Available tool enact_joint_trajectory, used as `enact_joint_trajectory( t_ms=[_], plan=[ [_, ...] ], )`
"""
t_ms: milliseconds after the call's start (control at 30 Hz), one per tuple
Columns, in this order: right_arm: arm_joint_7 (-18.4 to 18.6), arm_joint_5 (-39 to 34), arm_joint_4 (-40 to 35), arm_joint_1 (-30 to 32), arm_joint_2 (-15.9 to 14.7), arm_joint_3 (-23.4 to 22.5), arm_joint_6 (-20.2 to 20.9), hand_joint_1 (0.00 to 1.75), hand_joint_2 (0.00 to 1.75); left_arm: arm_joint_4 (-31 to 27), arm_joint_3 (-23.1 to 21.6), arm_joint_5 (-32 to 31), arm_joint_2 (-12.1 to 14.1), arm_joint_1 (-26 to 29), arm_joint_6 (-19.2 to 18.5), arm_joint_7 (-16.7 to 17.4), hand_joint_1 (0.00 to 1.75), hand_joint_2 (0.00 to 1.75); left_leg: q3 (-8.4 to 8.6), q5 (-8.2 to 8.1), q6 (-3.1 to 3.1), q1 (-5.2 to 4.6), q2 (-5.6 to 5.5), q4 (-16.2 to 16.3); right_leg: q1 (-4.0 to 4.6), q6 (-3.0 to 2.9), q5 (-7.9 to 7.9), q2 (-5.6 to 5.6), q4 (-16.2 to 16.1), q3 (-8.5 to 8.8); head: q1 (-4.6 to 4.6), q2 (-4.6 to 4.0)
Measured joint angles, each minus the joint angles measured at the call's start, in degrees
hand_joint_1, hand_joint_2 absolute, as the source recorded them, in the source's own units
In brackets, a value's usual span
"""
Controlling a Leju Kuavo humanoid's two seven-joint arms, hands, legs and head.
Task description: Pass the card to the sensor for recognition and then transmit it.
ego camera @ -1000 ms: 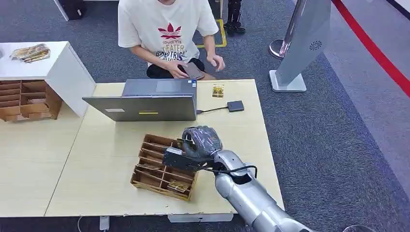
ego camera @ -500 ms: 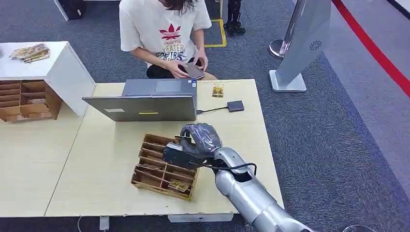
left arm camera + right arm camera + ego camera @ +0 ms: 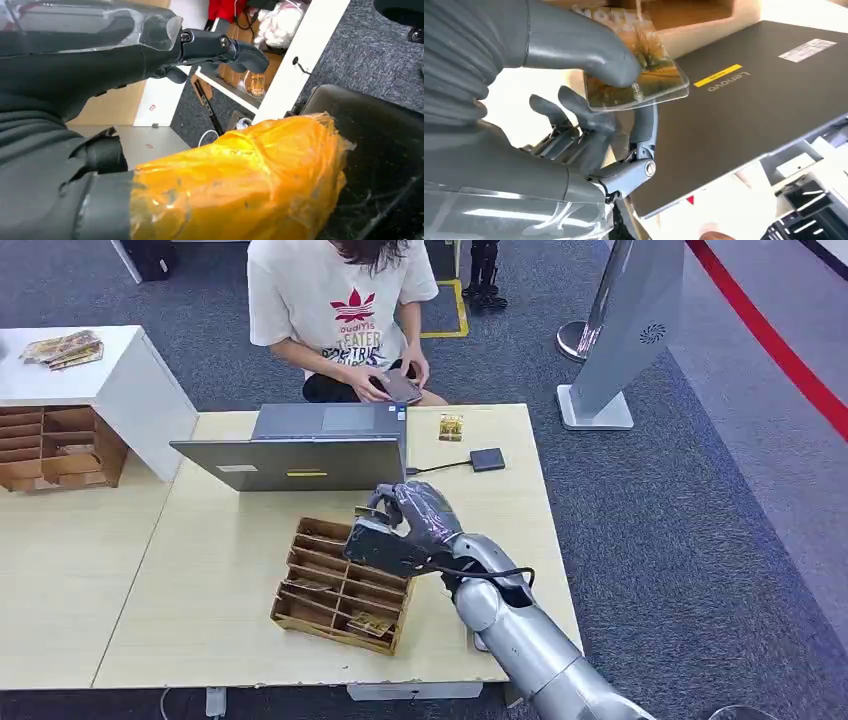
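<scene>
Pale wooden table (image 3: 240,640): right hand (image 3: 415,525) above wooden organizer's (image 3: 340,585) far corner, just before Lenovo laptop (image 3: 300,462), thumb and fingers (image 3: 644,120) pinching card (image 3: 636,75). Left hand (image 3: 150,55) holds nothing, fingers loosely extended.

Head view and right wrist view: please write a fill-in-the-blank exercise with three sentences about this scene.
1. The right hand pinches a clear plastic picture card under its ____.
2. The brown wooden divided tray stands on the ____ wooden table.
3. The small black square sensor is wired to the grey ____.

Missing: thumb; pale; laptop
</scene>
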Motion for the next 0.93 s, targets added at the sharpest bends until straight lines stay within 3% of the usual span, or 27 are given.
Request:
enact_joint_trajectory(
  t_ms=[933],
  plan=[
    [-2.67, -4.5, -10.38, -0.97, 0.02, -0.39, 0.24, 1.75, 1.75, 0.0, -0.94, -0.41, -0.07, -0.34, -0.02, -1.55, 0.0, 0.0, -0.01, 0.0, 0.0, 0.01, 0.02, 0.0, 0.01, -0.05, 0.03, 0.0, 0.01, 0.0, -0.02, 0.0]
  ],
)
